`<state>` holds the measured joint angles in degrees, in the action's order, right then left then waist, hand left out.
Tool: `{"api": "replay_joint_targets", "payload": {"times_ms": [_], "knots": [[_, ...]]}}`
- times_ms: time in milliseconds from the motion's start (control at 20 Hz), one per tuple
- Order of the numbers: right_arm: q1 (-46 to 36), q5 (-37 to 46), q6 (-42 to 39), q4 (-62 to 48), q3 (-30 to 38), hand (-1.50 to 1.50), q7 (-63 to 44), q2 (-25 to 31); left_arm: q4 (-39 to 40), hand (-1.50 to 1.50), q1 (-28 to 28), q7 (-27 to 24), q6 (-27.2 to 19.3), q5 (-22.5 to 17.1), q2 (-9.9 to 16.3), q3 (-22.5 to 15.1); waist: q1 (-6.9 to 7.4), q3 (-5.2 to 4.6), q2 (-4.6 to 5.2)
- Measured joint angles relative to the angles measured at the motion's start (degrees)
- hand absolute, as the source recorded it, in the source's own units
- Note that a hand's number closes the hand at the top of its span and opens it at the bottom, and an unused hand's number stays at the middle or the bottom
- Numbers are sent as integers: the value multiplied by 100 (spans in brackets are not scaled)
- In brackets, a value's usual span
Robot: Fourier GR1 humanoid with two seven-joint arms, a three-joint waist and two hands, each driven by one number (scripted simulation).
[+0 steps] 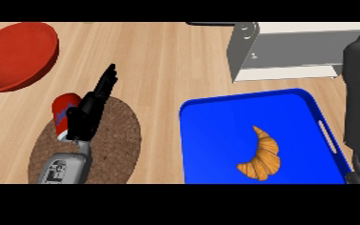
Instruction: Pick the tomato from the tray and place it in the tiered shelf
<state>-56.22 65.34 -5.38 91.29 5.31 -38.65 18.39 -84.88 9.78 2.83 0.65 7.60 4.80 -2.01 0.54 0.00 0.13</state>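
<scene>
Tomato: not visible anywhere in the head view. The blue tray (211, 124) carries only a croissant (262, 156), lying about midway between the tray's left and right sides with its long axis running near to far and its tip pointing away from the robot. The tomato's position and orientation therefore cannot be stated; it may be hidden. The tiered shelf (288, 52), grey and white, stands just beyond the tray's far edge, at the upper right. The right hand (354, 76) shows only as a dark strip along the right border, reaching from beside the tray's right rim up to the shelf; whether it is open or holding anything cannot be told. By position it is clearly the nearer hand to both tray and shelf, so any placing would likely fall to it. The left hand (90, 109) is well apart from the tray, over a round brown mat (119, 138), fingers straight and pointing away, holding nothing, resting. A red can-like item (65, 106) sits just beside it on the mat. A red plate (21, 52) lies at the far left.
</scene>
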Motion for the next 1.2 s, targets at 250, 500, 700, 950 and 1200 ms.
{"api": "replay_joint_targets", "payload": {"times_ms": [250, 500, 700, 950, 1200], "knots": [[-16, 23, 860, -868, 172, 150, 495, 7, 120, 0, 25, -65, 13, 69, -8, -24, 3, -2, 4], [-21, -762, 1674, -1142, 754, 150, 1002, -187, 44, 0, -12, -12, 8, 78, -53, -64, 20, 3, 7], [-31, -1235, 1945, -1485, 1033, 150, 1447, -73, 16, 0, -74, -40, 80, 32, 16, 10, 4, 0, 0], [-247, -1469, 2323, -2135, 1129, 150, 1802, 13, -35, 0, -13, 57, 81, 39, 19, 49, 7, 0, -2], [-86, -851, 2469, -2498, 1122, -150, 1360, 350, 216, 0, 87, -97, 53, 31, -11, 120, -41, -5, 1]]}}
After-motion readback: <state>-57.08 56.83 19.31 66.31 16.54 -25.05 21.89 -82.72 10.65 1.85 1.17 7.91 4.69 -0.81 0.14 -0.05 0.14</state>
